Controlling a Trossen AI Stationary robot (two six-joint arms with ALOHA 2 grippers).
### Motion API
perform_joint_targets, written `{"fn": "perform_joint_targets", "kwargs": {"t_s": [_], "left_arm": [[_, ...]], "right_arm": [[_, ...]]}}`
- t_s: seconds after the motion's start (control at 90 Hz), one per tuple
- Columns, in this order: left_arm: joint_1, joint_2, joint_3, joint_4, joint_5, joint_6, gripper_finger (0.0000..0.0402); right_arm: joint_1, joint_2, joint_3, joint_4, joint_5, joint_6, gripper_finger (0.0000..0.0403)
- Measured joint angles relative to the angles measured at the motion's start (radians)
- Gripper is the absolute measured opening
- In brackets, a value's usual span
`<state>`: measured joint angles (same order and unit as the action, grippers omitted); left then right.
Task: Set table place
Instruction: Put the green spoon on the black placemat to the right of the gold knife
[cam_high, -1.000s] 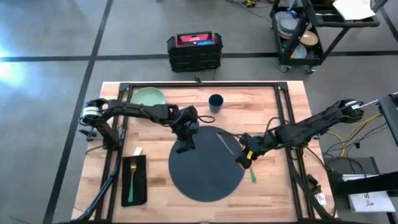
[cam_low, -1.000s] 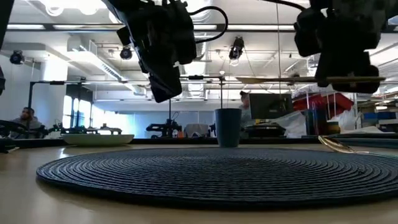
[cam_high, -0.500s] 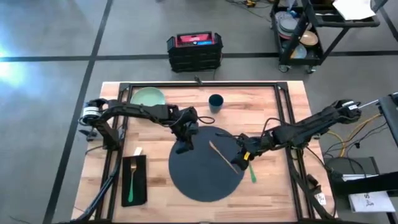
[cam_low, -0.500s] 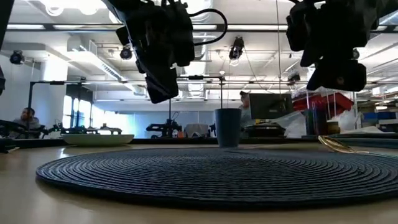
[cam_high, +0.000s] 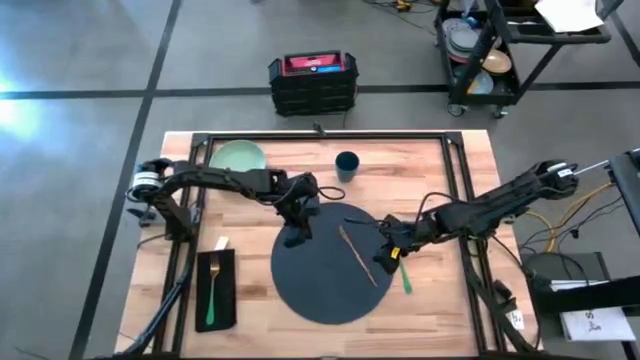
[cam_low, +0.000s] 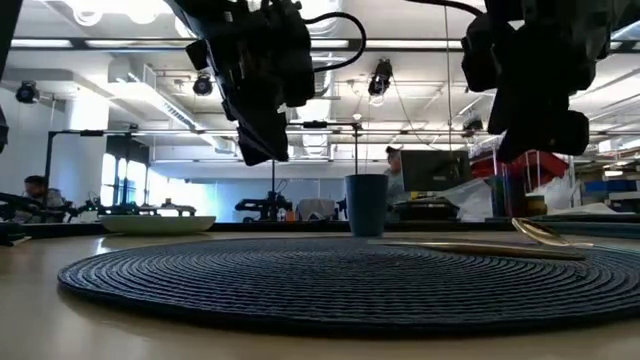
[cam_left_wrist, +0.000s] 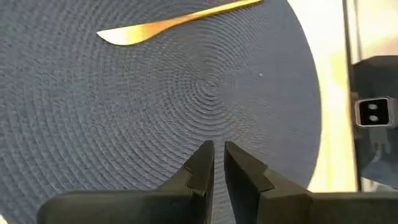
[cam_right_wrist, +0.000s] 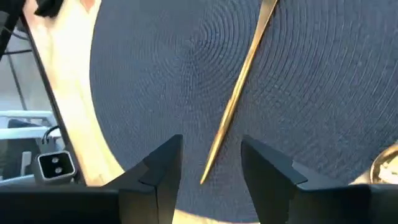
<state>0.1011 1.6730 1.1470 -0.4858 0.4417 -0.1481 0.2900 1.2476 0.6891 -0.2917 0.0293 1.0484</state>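
Observation:
The dark grey round placemat (cam_high: 325, 280) lies on the table (cam_high: 250, 300). A gold knife (cam_high: 358, 256) lies flat on the placemat's right half, also plain in the right wrist view (cam_right_wrist: 239, 93). My right gripper (cam_right_wrist: 210, 140) hangs open just above the knife's near end, a finger on either side and clear of it. My left gripper (cam_high: 297, 237) hovers shut over the placemat's far left part, clear of it (cam_left_wrist: 219, 146). At the far edge stand the pale green plate (cam_high: 238, 155) and the dark blue cup (cam_high: 347, 163).
At the near left a black napkin (cam_high: 228, 290) carries a green-handled gold fork (cam_high: 213, 288). A green-handled spoon (cam_high: 405, 277) lies just right of the placemat. A black metal rail frame (cam_high: 330, 137) runs around the table. Beyond it stand a black crate (cam_high: 312, 82) and a wheeled cart (cam_high: 490, 50).
My right gripper has carried the knife from the placemat's far right edge toward the table's left, and down. The knife, held level in the air a second ago, now lies flat on the placemat, out of the hold.

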Motion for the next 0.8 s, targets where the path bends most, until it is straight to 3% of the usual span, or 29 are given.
{"fn": "perform_joint_targets", "kwargs": {"t_s": [0.211,0.311,0.456,0.578,0.8], "left_arm": [[-0.08,0.0,-0.077,0.24,-0.048,-0.158,0.0022],[-0.131,0.0,-0.117,0.304,-0.166,-0.257,0.0021],[-0.198,0.0,-0.149,0.311,-0.351,-0.39,0.0021],[-0.237,0.0,-0.153,0.312,-0.377,-0.486,0.0021],[-0.272,-0.001,-0.153,0.312,-0.372,-0.515,0.0021]], "right_arm": [[-0.002,0.008,0.0,-0.076,0.074,0.013,0.0097],[-0.001,0.017,0.0,-0.229,0.108,0.098,0.0063],[0.036,0.024,-0.002,-0.399,0.252,0.241,0.0007],[0.07,0.023,-0.002,-0.436,0.282,0.373,0.0038],[0.154,0.025,-0.002,-0.426,0.277,0.411,0.0135]]}}
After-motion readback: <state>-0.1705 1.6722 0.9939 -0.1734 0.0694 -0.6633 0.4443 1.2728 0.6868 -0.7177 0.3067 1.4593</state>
